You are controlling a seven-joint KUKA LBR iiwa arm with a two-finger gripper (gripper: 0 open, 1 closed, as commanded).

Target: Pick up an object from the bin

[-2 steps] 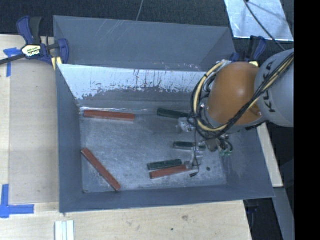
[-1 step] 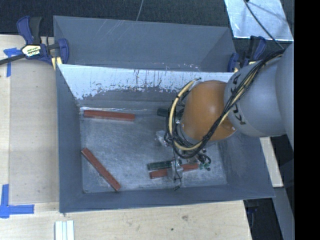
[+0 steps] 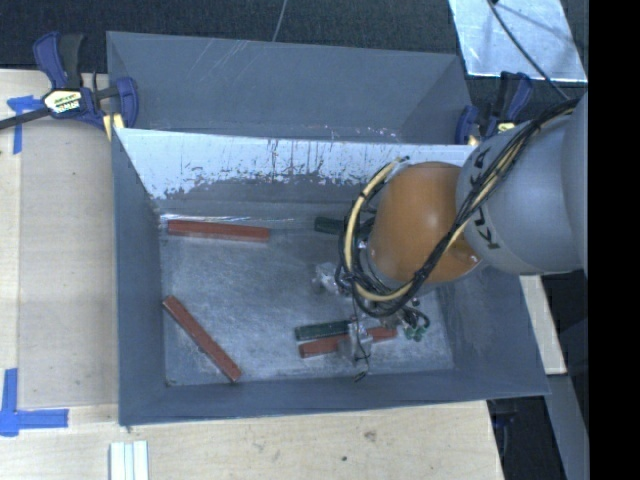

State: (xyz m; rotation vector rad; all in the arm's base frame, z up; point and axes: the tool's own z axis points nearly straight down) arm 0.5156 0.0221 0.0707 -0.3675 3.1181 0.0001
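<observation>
My gripper (image 3: 358, 346) is down at the bin's front right, below the orange wrist cover. It stands on a short red-brown bar (image 3: 325, 347) that lies flat on the floor and runs left to right. A dark green bar (image 3: 320, 331) of similar length lies just behind the red-brown one, touching or nearly touching it. The right end of the green bar is hidden under the gripper.
A long red-brown stick (image 3: 218, 231) lies along the back left of the floor. Another (image 3: 200, 339) lies at an angle at the front left. A small dark piece (image 3: 330, 225) sits at the back, beside the orange cover. The front wall is close to the gripper.
</observation>
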